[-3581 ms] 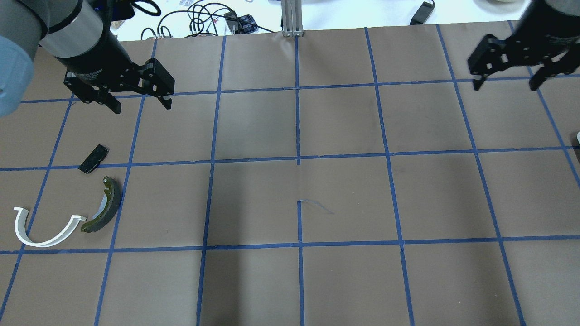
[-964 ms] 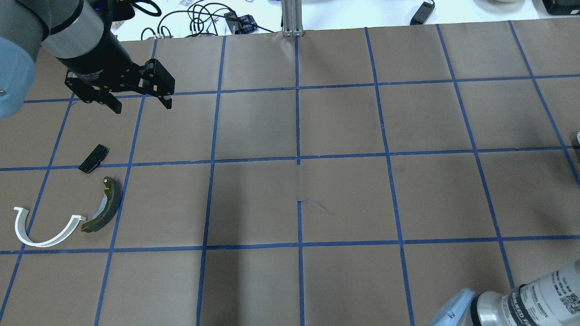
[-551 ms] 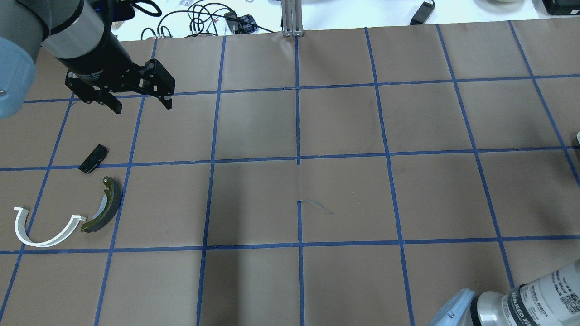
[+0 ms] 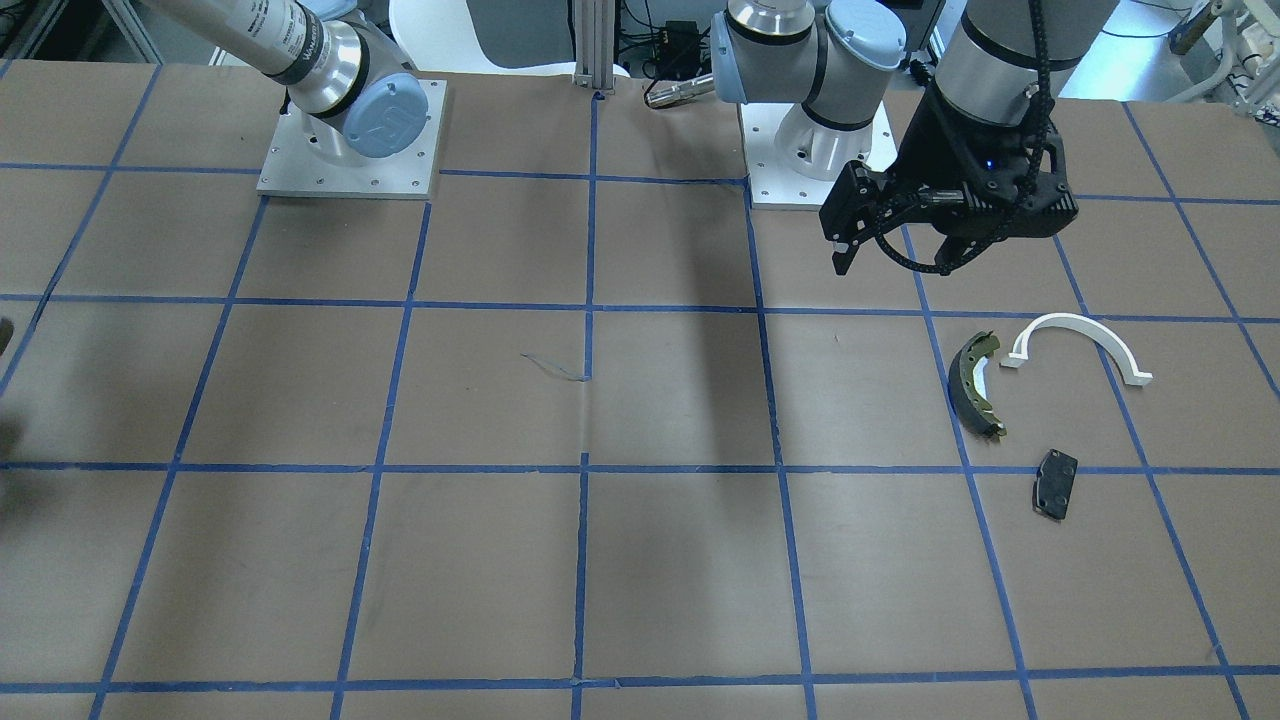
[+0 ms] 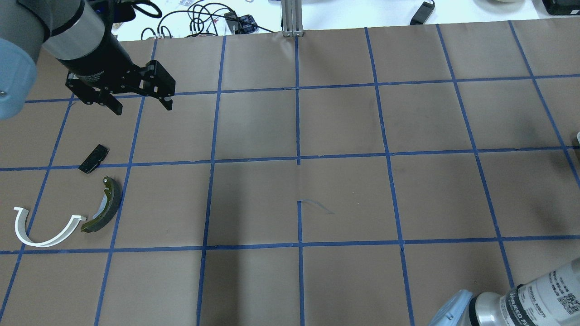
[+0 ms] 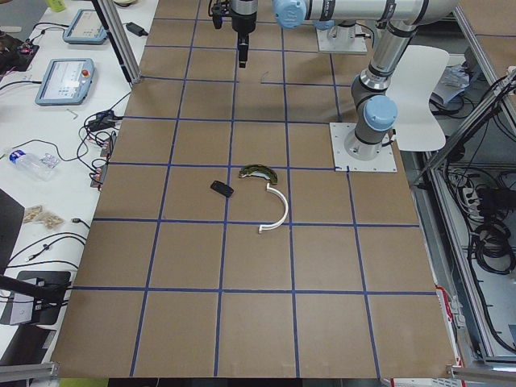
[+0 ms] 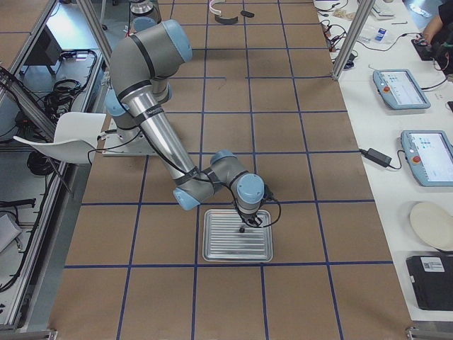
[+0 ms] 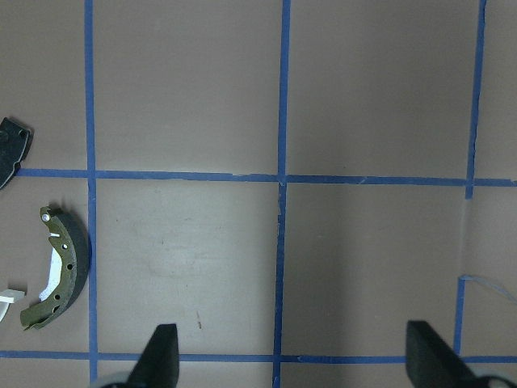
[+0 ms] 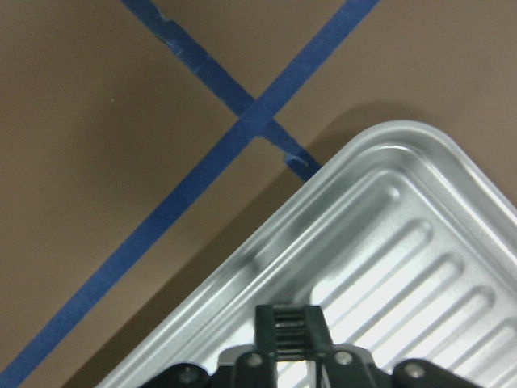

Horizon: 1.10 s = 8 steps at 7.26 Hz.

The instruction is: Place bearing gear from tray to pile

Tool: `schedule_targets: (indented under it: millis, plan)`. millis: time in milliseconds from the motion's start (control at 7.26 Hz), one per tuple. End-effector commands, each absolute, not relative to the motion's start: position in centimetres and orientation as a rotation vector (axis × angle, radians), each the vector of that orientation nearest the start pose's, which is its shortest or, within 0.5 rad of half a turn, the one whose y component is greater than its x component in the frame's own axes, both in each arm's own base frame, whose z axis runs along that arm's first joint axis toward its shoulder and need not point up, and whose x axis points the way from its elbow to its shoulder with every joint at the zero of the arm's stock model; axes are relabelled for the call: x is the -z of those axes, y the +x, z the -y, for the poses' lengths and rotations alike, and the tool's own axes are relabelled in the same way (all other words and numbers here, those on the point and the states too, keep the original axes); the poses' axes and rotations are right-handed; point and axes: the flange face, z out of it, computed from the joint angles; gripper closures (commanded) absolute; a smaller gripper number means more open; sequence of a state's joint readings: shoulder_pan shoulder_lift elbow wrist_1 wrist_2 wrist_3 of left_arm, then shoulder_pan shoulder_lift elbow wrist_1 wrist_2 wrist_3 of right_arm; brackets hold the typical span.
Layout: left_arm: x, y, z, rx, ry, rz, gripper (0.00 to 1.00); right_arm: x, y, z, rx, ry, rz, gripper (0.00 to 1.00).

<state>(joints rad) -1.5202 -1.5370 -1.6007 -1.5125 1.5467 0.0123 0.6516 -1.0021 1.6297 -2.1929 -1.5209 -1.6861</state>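
The pile lies on the table's left: an olive-and-black brake shoe (image 5: 108, 206) (image 4: 972, 385), a white plastic arch (image 5: 38, 243) (image 4: 1075, 325) and a flat black pad (image 5: 94, 158) (image 4: 1055, 484). My left gripper (image 5: 142, 107) (image 4: 893, 262) (image 8: 291, 360) hangs open and empty above the table, beyond the pad. My right gripper (image 9: 289, 323) (image 7: 243, 228) is over the ribbed silver tray (image 9: 420, 242) (image 7: 237, 251), near one corner. Its fingers are together on a small black ridged part, the bearing gear (image 9: 289, 317). The tray is out of the overhead view.
The right arm's elbow (image 5: 521, 303) sticks into the overhead view's bottom right corner. An aluminium post (image 5: 292, 18) and cables stand at the table's far edge. Teach pendants (image 7: 400, 88) lie on a side bench beyond the tray.
The right gripper left the overhead view's top right; its elbow now shows at bottom right and has shifted slightly in the last second. The left gripper and the pile have not moved.
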Motion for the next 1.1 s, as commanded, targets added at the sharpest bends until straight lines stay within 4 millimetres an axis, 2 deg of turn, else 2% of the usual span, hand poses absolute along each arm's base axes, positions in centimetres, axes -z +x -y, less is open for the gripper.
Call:
schedule_targets:
  millis: [0, 138, 275, 413, 551, 689, 964]
  plan:
    - [-49.5, -11.1, 49.0, 0.098, -0.059, -3.161, 0.0, -22.8, -40.6, 51.4, 0.078, -1.194, -2.931, 1.0]
    - [-49.6, -11.1, 49.0, 0.103, -0.059, -3.16, 0.0, -26.3, -37.2, 51.8, 0.048, -1.123, -2.923, 1.0]
    - [-49.6, -11.1, 49.0, 0.103, -0.059, -3.16, 0.0, -29.3, -33.4, 51.9, 0.029, -0.947, -2.934, 1.0]
    - [-49.6, -11.1, 49.0, 0.103, -0.059, -3.16, 0.0, -31.4, -26.1, 54.0, -0.028, -0.858, -2.918, 1.0]
    - [-49.6, -11.1, 49.0, 0.103, -0.059, -3.16, 0.0, -33.2, -17.8, 55.7, -0.074, -0.701, -2.949, 1.0]
    - [-49.6, -11.1, 49.0, 0.103, -0.059, -3.16, 0.0, -34.2, -9.1, 56.6, -0.096, -0.582, -2.988, 1.0]
    - [-49.5, -11.1, 49.0, 0.101, -0.059, -3.16, 0.0, -33.3, 6.6, 56.2, -0.151, -0.296, -3.046, 1.0]
